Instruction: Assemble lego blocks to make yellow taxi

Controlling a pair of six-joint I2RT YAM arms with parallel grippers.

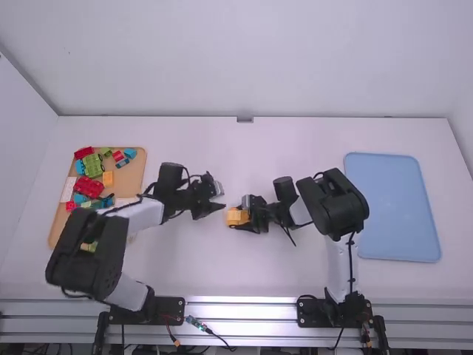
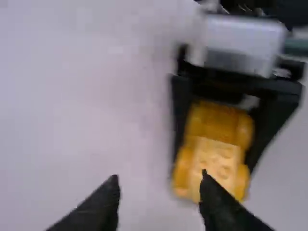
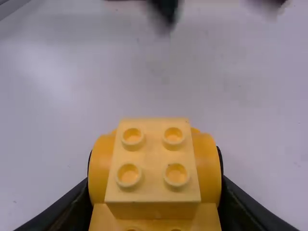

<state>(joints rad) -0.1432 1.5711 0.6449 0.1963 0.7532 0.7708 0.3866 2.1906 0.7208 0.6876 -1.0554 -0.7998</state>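
The right gripper (image 1: 245, 214), low over the table's middle, is shut on the yellow taxi assembly (image 1: 235, 217). In the right wrist view, the right gripper (image 3: 155, 175) has a finger on each side of the yellow assembly (image 3: 153, 168), whose upper block carries several studs between rounded orange-yellow sides. Just left of it in the high view is the left gripper (image 1: 219, 202). Seen from the left wrist, the left gripper (image 2: 159, 179) stands open and empty, with the held yellow assembly (image 2: 216, 156) beyond one fingertip.
On the left, a tan tray (image 1: 137, 171) holds red, green and blue pieces and a small orange-yellow block (image 1: 108, 178); the left arm reaches over it. A blue tray (image 1: 392, 207) lies at the right, beyond the right arm.
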